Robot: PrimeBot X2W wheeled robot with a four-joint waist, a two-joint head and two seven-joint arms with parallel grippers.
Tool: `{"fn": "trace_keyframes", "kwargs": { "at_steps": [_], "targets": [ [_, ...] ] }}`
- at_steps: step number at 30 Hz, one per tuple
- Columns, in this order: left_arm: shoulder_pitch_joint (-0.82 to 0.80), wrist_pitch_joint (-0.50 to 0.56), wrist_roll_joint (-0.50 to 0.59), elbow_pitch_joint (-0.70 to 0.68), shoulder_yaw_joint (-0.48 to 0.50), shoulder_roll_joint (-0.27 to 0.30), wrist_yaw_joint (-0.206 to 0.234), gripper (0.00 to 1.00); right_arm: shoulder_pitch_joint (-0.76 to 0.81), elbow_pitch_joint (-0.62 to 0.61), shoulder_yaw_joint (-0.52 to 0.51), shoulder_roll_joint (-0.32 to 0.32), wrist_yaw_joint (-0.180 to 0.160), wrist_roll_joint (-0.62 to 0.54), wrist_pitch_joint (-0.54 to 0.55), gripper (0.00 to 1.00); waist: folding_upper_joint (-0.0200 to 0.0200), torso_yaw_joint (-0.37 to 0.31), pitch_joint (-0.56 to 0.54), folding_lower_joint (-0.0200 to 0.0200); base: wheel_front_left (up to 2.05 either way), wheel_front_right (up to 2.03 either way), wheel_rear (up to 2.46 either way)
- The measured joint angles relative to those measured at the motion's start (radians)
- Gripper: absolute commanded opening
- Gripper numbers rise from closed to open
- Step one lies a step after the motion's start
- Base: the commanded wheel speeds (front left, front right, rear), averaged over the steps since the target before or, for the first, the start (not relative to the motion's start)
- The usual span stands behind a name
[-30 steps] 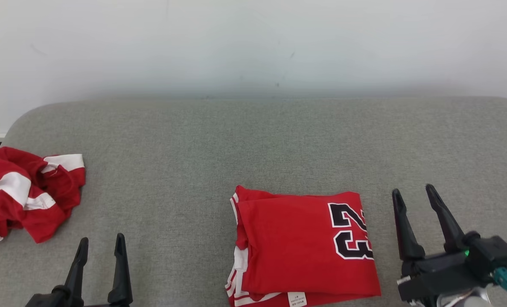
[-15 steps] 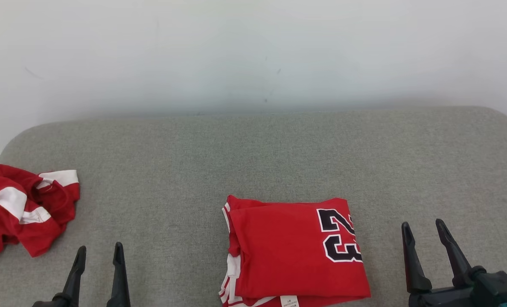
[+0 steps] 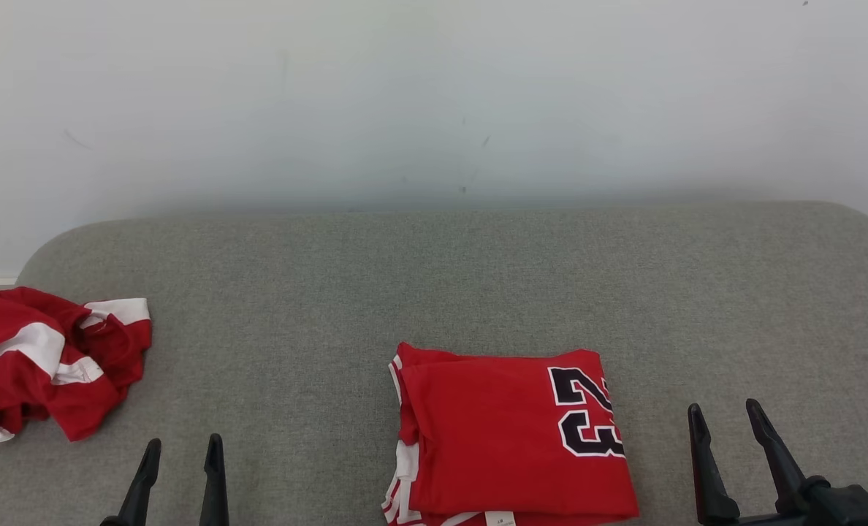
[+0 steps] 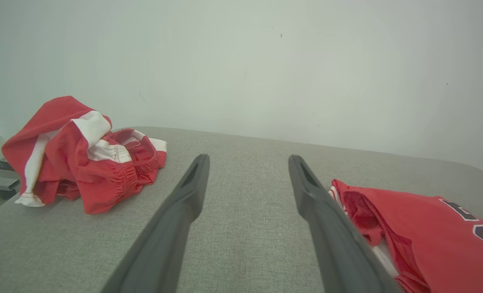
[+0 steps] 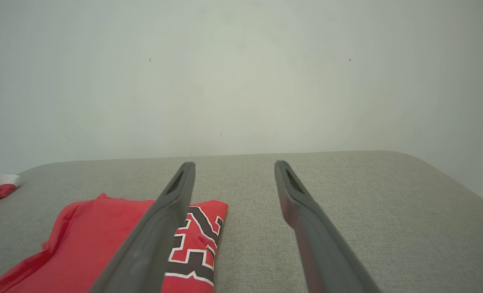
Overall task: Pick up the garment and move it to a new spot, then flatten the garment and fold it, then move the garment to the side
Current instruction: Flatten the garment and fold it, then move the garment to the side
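head: folded shirt (image 3: 511,435) on grey cushion (image 3: 434,292), between left gripper (image 3: 185,440) and right gripper (image 3: 723,406), touching neither (both spread, empty) | left wrist: shirt right of fingers | right wrist: shirt lower left, partly behind one finger

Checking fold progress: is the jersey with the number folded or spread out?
Folded. The jersey lies as a compact rectangle, with layered edges stacked along its left side.

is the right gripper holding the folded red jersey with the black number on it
No, the right gripper stands open to the right of the folded red jersey, fingers spread with only grey cushion between them.
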Motion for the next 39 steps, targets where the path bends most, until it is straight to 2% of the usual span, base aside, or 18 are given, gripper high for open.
{"fn": "trace_keyframes", "kwargs": {
  "at_steps": [14, 30, 39],
  "targets": [
    [0.012, 0.035, -0.041, -0.029, -0.01, 0.013, -0.007, 1.0, 0.009, -0.015, -0.003, 0.004, 0.0, -0.01, 0.021, 1.0, 0.0, 0.005, -0.002, 0.0001, 0.0, 0.0, 0.0],
    [0.024, 0.037, -0.049, -0.037, -0.021, 0.019, 0.006, 1.0, 0.01, -0.009, 0.001, 0.005, 0.0, -0.01, 0.025, 1.0, 0.0, 0.001, 0.009, 0.0001, 0.0, 0.0, 0.0],
    [0.019, 0.033, -0.049, -0.031, -0.03, 0.02, 0.012, 1.0, -0.098, 0.036, 0.041, -0.05, 0.0, -0.01, 0.048, 1.0, 0.0, 0.002, 0.023, 0.0001, 0.0, 0.0, 0.0]
  ]
}}
